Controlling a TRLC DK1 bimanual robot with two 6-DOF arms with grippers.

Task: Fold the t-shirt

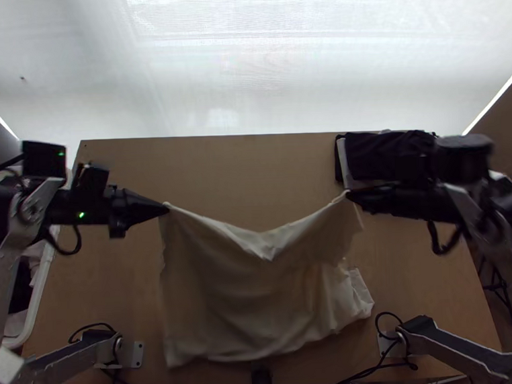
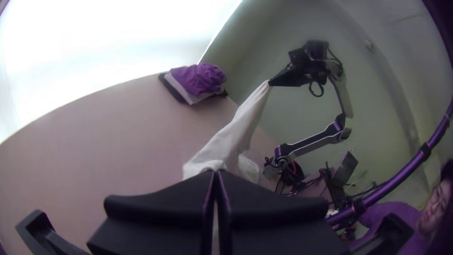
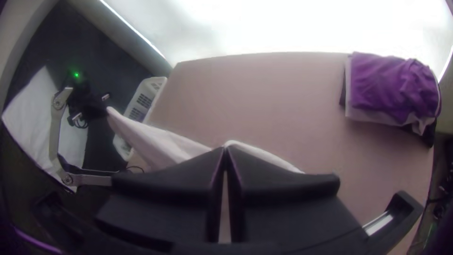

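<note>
In the top view, the left gripper pinches one corner of the white T-shirt, which droops toward five o'clock over the table. At three o'clock, the right gripper pinches another corner, its cloth toward seven. Both should probably go down together.

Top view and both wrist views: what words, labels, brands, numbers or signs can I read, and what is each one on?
There are none that can be read.
Pale shirt: no lettering visible.
Folded pile: no lettering visible.
White basket: slots, not letters.
Left arm: any print is too small or blurred.
</note>
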